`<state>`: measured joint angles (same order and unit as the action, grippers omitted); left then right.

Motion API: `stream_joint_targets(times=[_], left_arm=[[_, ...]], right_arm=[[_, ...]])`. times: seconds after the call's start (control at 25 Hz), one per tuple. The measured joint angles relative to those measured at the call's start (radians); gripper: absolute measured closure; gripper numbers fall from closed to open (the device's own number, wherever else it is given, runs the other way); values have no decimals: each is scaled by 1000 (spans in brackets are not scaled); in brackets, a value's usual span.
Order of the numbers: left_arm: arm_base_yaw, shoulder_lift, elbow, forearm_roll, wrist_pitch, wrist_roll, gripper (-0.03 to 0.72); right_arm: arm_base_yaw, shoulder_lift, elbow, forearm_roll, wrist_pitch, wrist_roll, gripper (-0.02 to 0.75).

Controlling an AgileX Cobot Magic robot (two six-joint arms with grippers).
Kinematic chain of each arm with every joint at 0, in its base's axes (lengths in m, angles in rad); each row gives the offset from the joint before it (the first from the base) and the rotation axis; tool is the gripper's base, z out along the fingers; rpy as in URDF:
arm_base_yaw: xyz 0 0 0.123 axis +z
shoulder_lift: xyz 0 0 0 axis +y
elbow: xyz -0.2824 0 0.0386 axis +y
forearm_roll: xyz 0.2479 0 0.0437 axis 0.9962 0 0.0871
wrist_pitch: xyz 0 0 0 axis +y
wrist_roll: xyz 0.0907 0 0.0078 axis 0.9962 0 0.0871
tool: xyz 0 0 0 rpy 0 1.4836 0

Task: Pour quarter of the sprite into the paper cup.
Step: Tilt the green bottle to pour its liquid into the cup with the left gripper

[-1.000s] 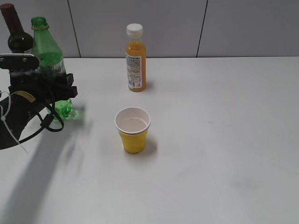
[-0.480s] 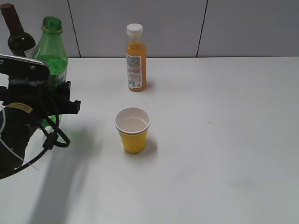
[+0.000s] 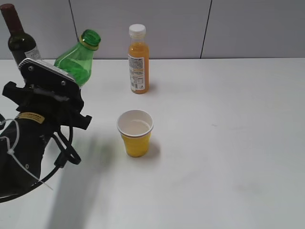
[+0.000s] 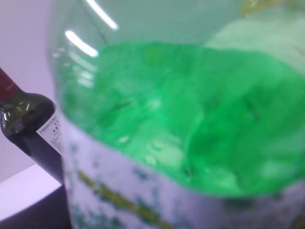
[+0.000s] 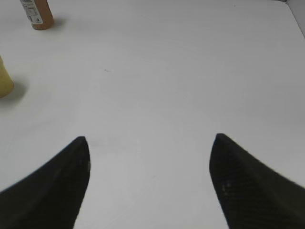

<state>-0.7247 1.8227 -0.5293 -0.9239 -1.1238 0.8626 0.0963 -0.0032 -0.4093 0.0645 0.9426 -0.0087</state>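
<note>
The green sprite bottle [image 3: 75,63] has its cap on and is lifted off the table, tilted with its mouth toward the right. My left gripper [image 3: 62,93] is shut on its lower body, which the arm hides. The bottle fills the left wrist view [image 4: 181,119], blurred, label at the bottom. The yellow paper cup [image 3: 136,133] stands upright at the table's middle, to the right of and below the bottle's mouth; its side shows in the right wrist view [image 5: 5,78]. My right gripper [image 5: 150,143] is open and empty over bare table, out of the exterior view.
A dark wine bottle [image 3: 19,38] stands at the back left, also in the left wrist view [image 4: 31,129]. An orange juice bottle [image 3: 138,59] with a white cap stands behind the cup and shows in the right wrist view [image 5: 37,13]. The white table [image 3: 228,143] extends right.
My left gripper has lifted the sprite off the table, moved it right toward the cup and tilted its mouth to the right. The cup and the other bottles have not moved.
</note>
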Motion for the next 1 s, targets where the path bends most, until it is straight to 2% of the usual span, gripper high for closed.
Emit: stream_joint_targets(times=[0.28, 0.52, 0.72, 1.0], left_arm=[[0, 0, 0, -34, -11, 240, 216], [0, 0, 0, -36, -23, 398, 218], [0, 4, 17, -27, -33, 467, 218], [0, 74, 63, 16, -35, 480, 221]], right_arm=[[0, 0, 0, 0, 0, -1, 148], [0, 0, 0, 0, 0, -1, 148], [0, 0, 0, 0, 0, 0, 148], [0, 0, 0, 0, 0, 0, 148]])
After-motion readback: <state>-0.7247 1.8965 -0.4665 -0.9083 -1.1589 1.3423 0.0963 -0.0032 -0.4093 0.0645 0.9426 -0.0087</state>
